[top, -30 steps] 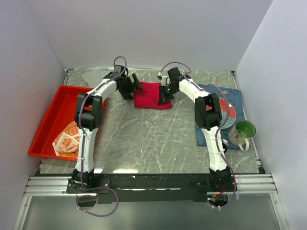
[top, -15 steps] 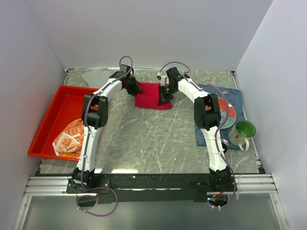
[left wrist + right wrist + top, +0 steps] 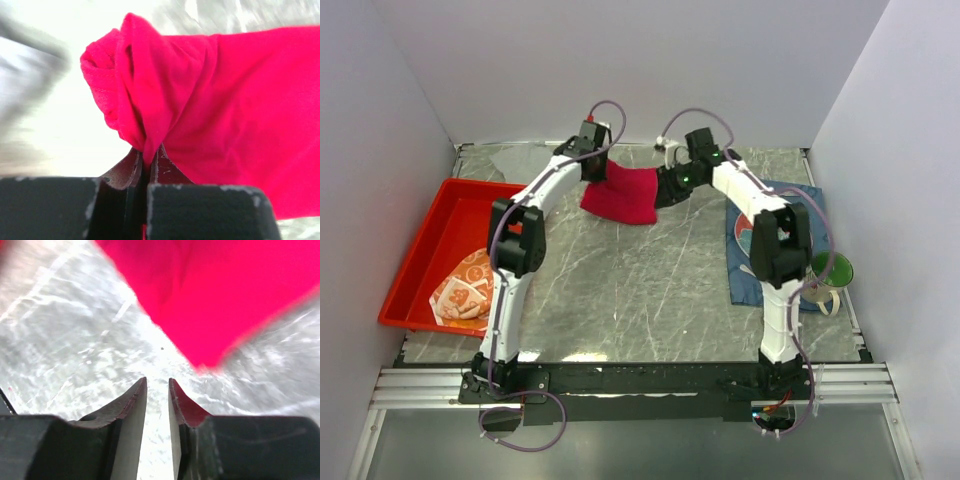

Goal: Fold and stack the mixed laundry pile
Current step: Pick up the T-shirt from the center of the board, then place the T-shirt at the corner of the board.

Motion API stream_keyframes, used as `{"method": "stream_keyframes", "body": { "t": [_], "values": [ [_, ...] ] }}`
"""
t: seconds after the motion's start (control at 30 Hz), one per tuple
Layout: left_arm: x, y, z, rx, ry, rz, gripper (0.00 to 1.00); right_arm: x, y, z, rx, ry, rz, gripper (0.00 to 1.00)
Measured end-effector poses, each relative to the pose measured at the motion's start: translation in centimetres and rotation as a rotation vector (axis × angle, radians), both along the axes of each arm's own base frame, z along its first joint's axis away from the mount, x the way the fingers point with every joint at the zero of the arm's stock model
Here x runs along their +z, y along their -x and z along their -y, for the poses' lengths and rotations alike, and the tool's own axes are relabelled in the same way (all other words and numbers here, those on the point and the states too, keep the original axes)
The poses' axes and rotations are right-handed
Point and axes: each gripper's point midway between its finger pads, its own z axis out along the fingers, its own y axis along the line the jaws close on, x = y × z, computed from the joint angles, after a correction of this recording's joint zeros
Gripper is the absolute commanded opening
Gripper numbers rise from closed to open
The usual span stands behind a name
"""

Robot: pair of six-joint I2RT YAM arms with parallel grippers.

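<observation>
Our left gripper (image 3: pixel 146 159) is clamped on a bunched fold of the crimson shirt (image 3: pixel 240 100), near the middle of the worktop's (image 3: pixel 620 290) far edge. Our right gripper (image 3: pixel 157 390) stands slightly parted and empty, just short of the shirt's corner. Held by one pinch alone, the shirt may unfold or slip free.

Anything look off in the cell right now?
The crimson-magenta shirt is bunched and skewed: only the left gripper pinches one edge, while the right gripper is open beside it, empty. The orange-and-white patterned cloth lies rumpled in the red plastic tray.
</observation>
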Motion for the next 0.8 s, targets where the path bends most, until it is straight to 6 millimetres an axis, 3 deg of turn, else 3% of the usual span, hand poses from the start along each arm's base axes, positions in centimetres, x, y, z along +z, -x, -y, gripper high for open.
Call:
{"method": "stream_keyframes", "body": {
  "t": [0.1, 0.2, 0.27, 0.43, 0.8],
  "values": [
    [3.7, -0.8, -2.4, -0.005, -0.105, 0.092, 0.01, 3.8, -0.3, 0.3, 0.020, -0.046, 0.114, 0.34],
    [7.2, -1.6, -4.8, -0.002, -0.193, 0.175, 0.01, 5.1, -0.9, 0.2, 0.033, -0.072, 0.174, 0.35],
    [9.0, -2.1, -6.2, 0.006, -0.240, 0.221, 0.01, 4.3, -0.8, 0.3, 0.035, -0.071, 0.167, 0.35],
    [11.2, -3.4, -9.6, 0.040, -0.315, 0.275, 0.01, 1.6, 0.2, 0.5, 0.035, -0.053, 0.098, 0.35],
    [14.2, -5.8, -19.4, 0.217, -0.340, 0.349, 0.01, -0.2, 1.3, 0.8, 0.037, -0.042, 0.052, 0.35]
  ]
}}
